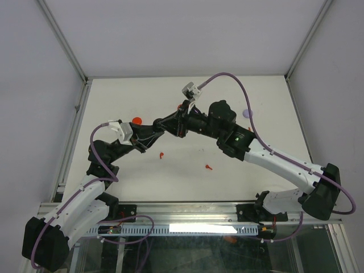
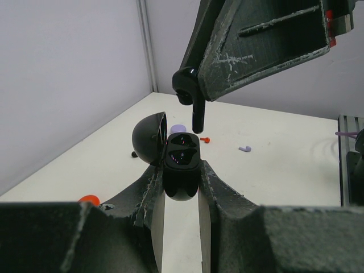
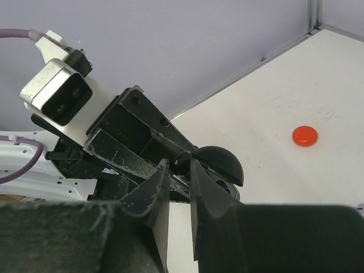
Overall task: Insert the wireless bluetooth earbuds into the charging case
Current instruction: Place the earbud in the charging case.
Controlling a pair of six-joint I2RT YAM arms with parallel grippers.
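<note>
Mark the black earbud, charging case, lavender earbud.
black earbud (image 2: pixel 197 118): left wrist view, on its stem.
charging case (image 2: pixel 181 183): left wrist view, on its front body.
lavender earbud (image 2: pixel 245 149): left wrist view, on its middle.

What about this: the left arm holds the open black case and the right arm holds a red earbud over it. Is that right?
Almost. The earbud in the right end effector is black, not red, as the left wrist view shows. The left end effector does hold the open black case, with the earbud over it.
</note>
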